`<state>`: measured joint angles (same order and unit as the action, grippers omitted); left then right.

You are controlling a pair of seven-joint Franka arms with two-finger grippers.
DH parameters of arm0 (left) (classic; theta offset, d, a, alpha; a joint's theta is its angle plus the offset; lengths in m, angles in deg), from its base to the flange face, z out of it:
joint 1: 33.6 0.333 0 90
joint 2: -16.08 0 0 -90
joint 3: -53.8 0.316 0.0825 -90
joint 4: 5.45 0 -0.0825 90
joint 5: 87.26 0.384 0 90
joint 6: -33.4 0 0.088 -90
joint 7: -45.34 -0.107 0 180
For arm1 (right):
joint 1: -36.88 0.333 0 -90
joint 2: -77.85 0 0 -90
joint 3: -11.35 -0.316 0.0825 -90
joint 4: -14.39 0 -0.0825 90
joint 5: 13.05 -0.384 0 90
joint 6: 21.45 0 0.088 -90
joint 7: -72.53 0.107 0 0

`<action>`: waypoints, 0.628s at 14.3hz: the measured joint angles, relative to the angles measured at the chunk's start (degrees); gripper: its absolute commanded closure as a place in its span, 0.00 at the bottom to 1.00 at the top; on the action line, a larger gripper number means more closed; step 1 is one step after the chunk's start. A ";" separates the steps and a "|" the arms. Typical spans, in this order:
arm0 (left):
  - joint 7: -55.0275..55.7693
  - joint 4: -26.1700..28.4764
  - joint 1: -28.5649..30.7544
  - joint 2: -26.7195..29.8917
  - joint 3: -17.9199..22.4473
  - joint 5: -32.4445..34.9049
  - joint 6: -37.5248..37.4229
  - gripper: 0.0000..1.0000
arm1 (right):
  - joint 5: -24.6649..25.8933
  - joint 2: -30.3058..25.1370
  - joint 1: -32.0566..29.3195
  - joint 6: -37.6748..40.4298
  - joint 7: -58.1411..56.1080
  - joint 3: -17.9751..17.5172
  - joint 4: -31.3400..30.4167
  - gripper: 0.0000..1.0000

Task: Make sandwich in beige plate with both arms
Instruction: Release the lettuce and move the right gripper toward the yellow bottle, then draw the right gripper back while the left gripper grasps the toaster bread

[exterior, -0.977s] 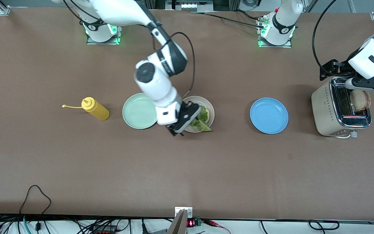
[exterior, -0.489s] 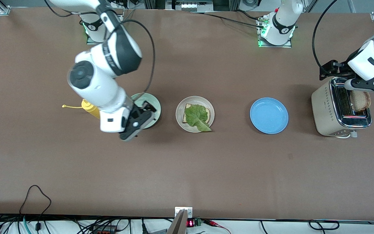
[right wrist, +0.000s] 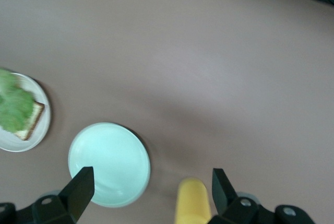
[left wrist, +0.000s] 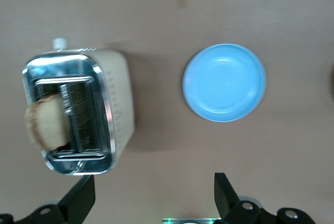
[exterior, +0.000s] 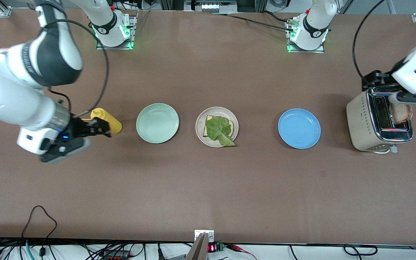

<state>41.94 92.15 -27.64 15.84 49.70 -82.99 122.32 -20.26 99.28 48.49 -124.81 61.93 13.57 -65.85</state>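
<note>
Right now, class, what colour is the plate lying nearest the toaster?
Blue: the blue plate, clearest in the left wrist view.

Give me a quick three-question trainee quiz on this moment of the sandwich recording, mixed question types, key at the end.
1. True or false: a second bread slice already lies on the lettuce leaf on the beige plate.
2. What stands in the toaster? A) lettuce B) a bread slice C) nothing
3. Which object is the right gripper over?

Key:
1. False; the lettuce leaf lies uncovered on one slice.
2. B; the open left gripper is over the toaster.
3. The yellow squeeze bottle, at the right arm's end of the table; its fingers are open and hold nothing.
</note>
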 measured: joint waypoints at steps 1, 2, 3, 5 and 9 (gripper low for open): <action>-1.93 0.00 2.27 -0.61 0.26 0.16 0.00 0.00 | 2.34 -1.22 -2.69 2.28 1.98 -2.14 -0.05 0.00; -4.40 0.00 4.61 -1.37 0.44 0.20 0.11 0.00 | 3.92 -2.58 -4.73 4.34 3.63 -3.65 -0.19 0.00; -6.68 -0.01 6.91 -2.29 0.57 0.24 0.59 0.00 | 4.68 -3.90 -6.17 6.01 4.60 -4.49 -0.37 0.00; -8.85 -0.02 10.64 -4.56 0.80 0.63 2.45 0.00 | 5.16 -6.58 -8.37 8.79 5.98 -5.12 -0.72 0.00; -11.59 -0.04 15.77 -9.57 0.90 2.57 8.87 0.00 | 5.27 -12.78 -10.90 10.96 13.15 -5.88 -3.56 0.00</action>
<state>30.35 92.11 -11.87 6.27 50.60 -80.42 131.19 -14.99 86.50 37.59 -113.85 75.08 7.69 -69.41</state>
